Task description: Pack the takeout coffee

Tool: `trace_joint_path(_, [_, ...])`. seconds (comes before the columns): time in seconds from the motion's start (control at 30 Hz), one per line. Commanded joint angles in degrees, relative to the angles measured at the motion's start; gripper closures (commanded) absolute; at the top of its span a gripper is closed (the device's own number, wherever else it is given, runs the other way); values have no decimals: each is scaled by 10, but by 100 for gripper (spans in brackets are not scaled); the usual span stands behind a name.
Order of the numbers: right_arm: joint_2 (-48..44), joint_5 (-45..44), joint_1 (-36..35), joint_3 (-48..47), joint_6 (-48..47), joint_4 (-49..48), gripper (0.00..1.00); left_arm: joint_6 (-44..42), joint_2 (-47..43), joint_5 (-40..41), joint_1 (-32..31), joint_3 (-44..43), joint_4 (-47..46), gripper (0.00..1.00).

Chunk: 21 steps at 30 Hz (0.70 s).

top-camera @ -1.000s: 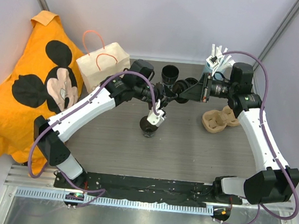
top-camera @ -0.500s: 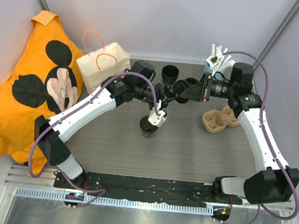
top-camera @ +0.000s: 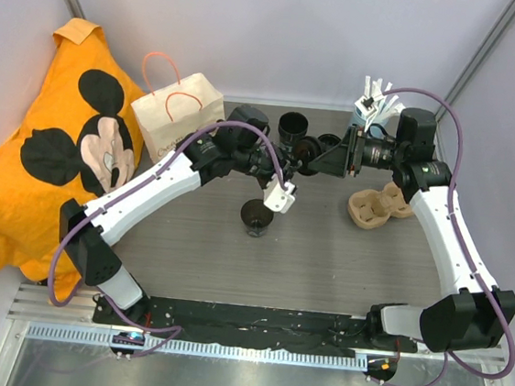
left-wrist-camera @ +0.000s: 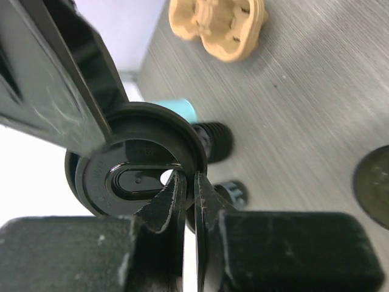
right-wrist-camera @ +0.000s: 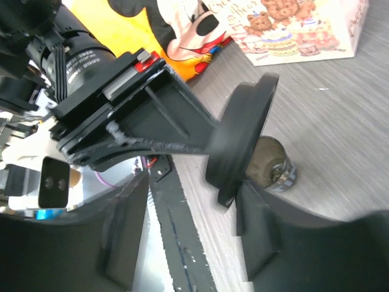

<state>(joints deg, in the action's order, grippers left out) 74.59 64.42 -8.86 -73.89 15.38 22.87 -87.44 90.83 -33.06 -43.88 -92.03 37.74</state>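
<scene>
My left gripper [top-camera: 302,154] [left-wrist-camera: 188,177] is shut on the rim of a black round lid [left-wrist-camera: 137,173] with an oval recess and holds it in the air above the table. In the right wrist view the lid [right-wrist-camera: 242,139] shows edge-on between my right gripper's [right-wrist-camera: 193,196] open fingers, close to the right-hand one. My right gripper [top-camera: 323,160] faces the left one. Black takeout cups stand at the back. Another open cup [top-camera: 257,217] [right-wrist-camera: 271,164] stands on the table below the grippers, and also shows in the left wrist view [left-wrist-camera: 373,185].
A paper bag [top-camera: 176,111] [right-wrist-camera: 301,30] stands at the back left against an orange cartoon cloth [top-camera: 50,153]. The light blue cup of white straws [top-camera: 370,108] [left-wrist-camera: 182,108] and the tan pulp tray [top-camera: 373,208] [left-wrist-camera: 219,25] are at the right.
My left gripper has moved a little right with the lid, closer to the right gripper. The right arm has barely moved.
</scene>
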Motion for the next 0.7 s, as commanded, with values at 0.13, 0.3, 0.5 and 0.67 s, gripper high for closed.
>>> trace_joint_path(0.13, [-2, -31, 32, -68, -46, 34, 27, 205, -35, 133, 1, -6, 29, 100])
trace_joint_path(0.3, [7, -52, 58, -82, -76, 63, 26, 283, -53, 195, 2, -23, 98, 100])
trace_joint_path(0.5, [23, -82, 78, -92, -133, 114, 25, 429, -49, 254, 1, -71, 174, 100])
trace_joint_path(0.67, [35, -99, 82, -112, -184, 179, 26, 509, -38, 270, 1, -112, 228, 100])
